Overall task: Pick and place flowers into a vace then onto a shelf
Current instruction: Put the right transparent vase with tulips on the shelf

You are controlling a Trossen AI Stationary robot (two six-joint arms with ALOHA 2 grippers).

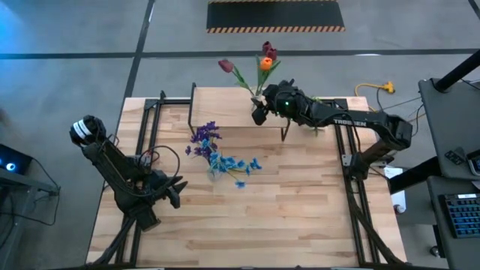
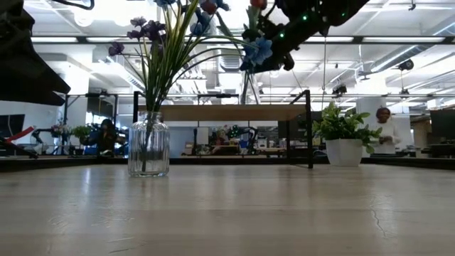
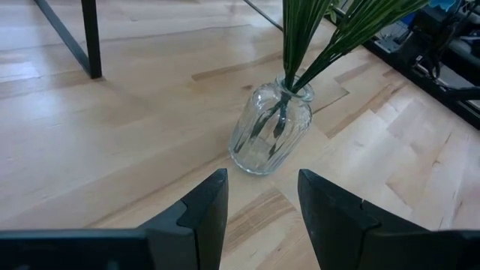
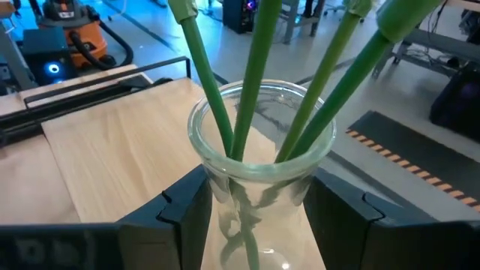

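Gripping a clear glass vase (image 4: 259, 187) between my right gripper (image 4: 259, 217) fingers, I hold it raised at the far edge of the table, above the low shelf with the light wooden top and thin black legs (image 2: 224, 112). My two dark fingers (image 4: 184, 214) press either side of the glass just below its rim. Four thick green stems (image 4: 259, 82) stand in this vase; their dark red tulips and one orange bud (image 1: 264, 61) lean out past the light wooden table (image 1: 300, 217).

My left gripper (image 3: 259, 199) hangs open and empty over the near left part of the table, its fingers apart and pointed at a second clear ribbed glass vase (image 3: 270, 127). That vase stands on the tabletop in front of the shelf and holds the purple cluster and small blue blooms (image 1: 217, 154).
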